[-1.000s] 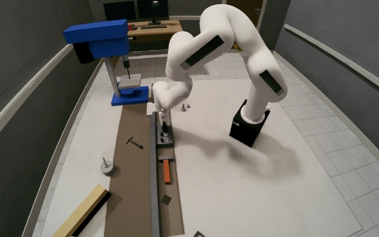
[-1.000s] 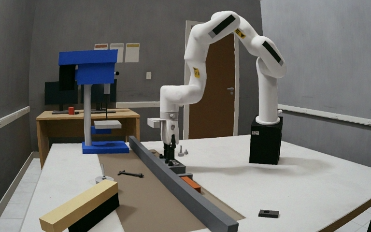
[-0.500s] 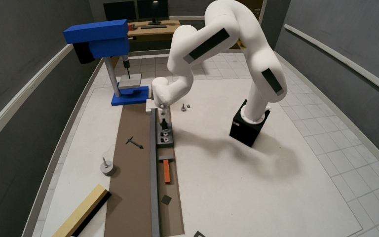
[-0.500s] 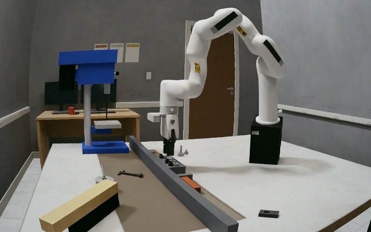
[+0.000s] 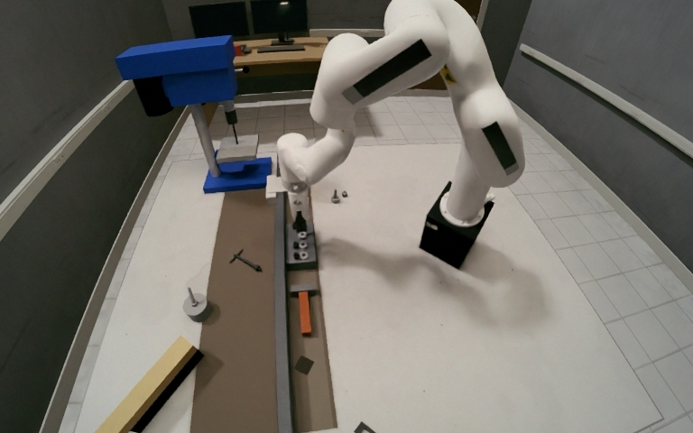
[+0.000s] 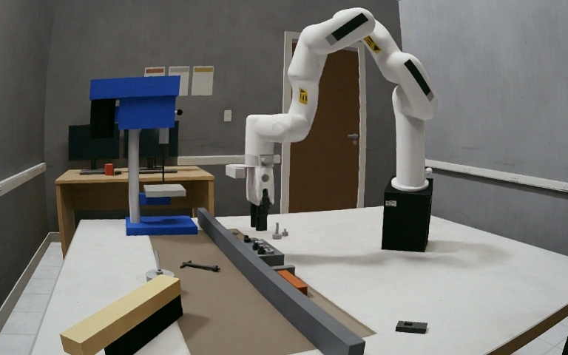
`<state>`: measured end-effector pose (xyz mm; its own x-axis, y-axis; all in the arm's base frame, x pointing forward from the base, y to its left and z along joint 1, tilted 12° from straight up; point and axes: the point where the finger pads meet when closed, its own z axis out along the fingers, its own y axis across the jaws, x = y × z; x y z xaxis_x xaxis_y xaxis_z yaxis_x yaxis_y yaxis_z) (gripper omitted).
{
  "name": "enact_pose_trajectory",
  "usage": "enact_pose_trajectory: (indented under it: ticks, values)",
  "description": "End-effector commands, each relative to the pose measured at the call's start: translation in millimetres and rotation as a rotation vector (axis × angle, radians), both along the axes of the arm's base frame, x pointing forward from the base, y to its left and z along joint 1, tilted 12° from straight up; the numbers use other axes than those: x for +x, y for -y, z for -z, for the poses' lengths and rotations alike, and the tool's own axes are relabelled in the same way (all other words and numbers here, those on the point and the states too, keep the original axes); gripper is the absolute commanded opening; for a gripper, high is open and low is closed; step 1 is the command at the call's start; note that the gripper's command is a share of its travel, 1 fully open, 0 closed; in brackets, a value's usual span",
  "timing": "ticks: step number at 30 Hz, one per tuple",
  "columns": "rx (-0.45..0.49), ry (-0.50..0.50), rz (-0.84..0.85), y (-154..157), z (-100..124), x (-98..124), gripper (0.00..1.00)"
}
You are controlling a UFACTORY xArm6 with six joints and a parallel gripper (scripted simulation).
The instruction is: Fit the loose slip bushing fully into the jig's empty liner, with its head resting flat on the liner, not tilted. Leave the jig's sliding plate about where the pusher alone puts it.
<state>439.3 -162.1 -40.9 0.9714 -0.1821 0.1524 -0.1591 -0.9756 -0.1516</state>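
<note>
The jig's dark sliding plate (image 5: 310, 261) (image 6: 276, 258) lies on the brown mat against the grey rail (image 5: 281, 300) (image 6: 287, 294). Three headed bushings sit in a row in its liners. The farthest one (image 5: 300, 234) (image 6: 247, 239) is directly under my gripper and looks level with the others; how deep it sits is too small to tell. My gripper (image 5: 299, 221) (image 6: 259, 224) hangs a little above that end of the plate, fingers partly open with nothing between them. The orange pusher (image 5: 304, 318) (image 6: 293, 282) with its grey head lies just behind the plate's near end.
A blue drill press (image 5: 199, 75) (image 6: 146, 109) stands at the mat's far end. A bolt (image 5: 334, 197) (image 6: 276, 231) and a nut (image 5: 344, 193) (image 6: 285, 232) lie right of the gripper. A wrench (image 5: 245, 261) (image 6: 199, 265), a pinned puck (image 5: 196, 308), a brush block (image 5: 152, 386) (image 6: 124, 316) and a small dark plate (image 6: 410, 326) lie nearer.
</note>
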Motion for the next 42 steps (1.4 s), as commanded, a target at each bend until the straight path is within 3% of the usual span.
enact_pose_trajectory:
  ticks: [1,23,42]
  values:
    - [-0.002,0.003,0.001,1.7,-9.2,0.0,0.36]
    - [-0.002,0.003,0.001,6.3,-46.3,-6.8,0.36]
    - [-0.002,0.003,0.001,6.3,-46.8,-6.9,0.36]
